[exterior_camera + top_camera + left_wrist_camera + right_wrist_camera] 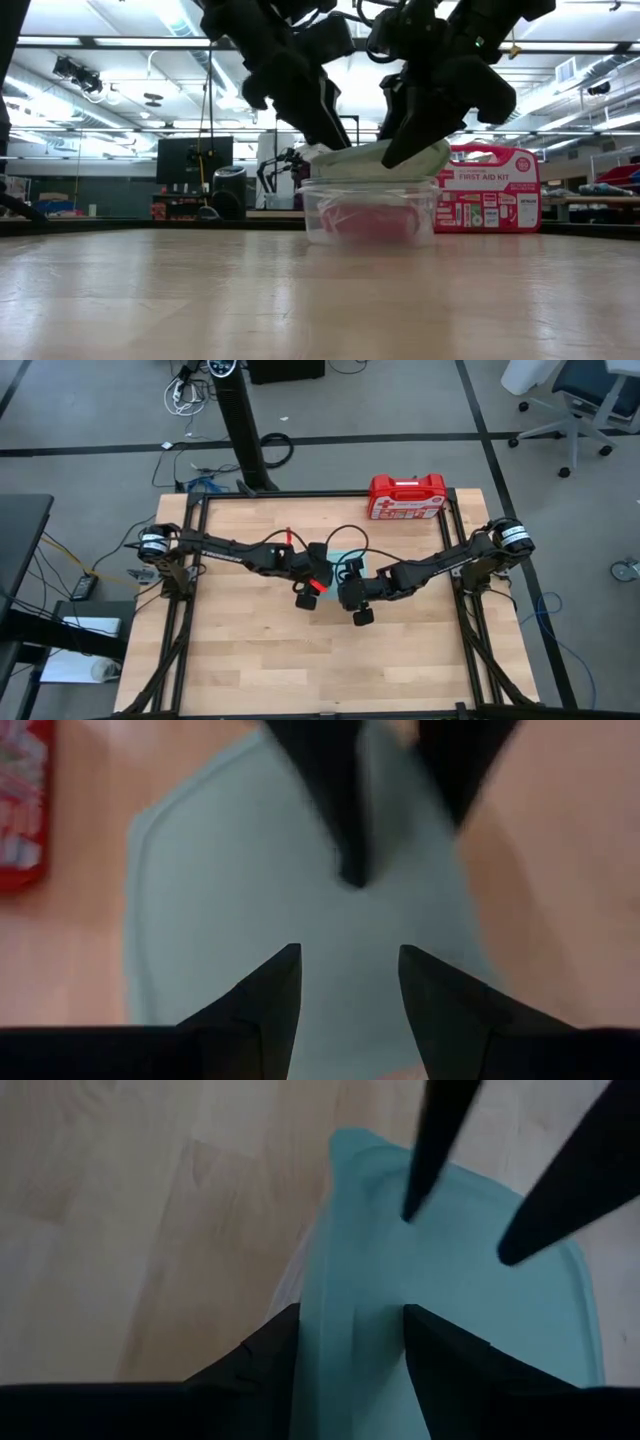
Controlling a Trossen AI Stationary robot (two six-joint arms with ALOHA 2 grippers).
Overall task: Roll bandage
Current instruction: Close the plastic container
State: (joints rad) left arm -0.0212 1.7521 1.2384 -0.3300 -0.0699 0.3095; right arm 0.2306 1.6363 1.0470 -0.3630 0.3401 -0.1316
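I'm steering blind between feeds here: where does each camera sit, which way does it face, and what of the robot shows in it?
High: overhead, straight down; both arms meet over the pale blue lid.
Low: table height, level; both arms drop onto the clear container.
Left wrist: on the left arm, facing down on the lid; left gripper open.
Right wrist: on the right arm; right gripper straddles the lid's edge.
Shared: the lid in all; the red first-aid case in high, low, left wrist.
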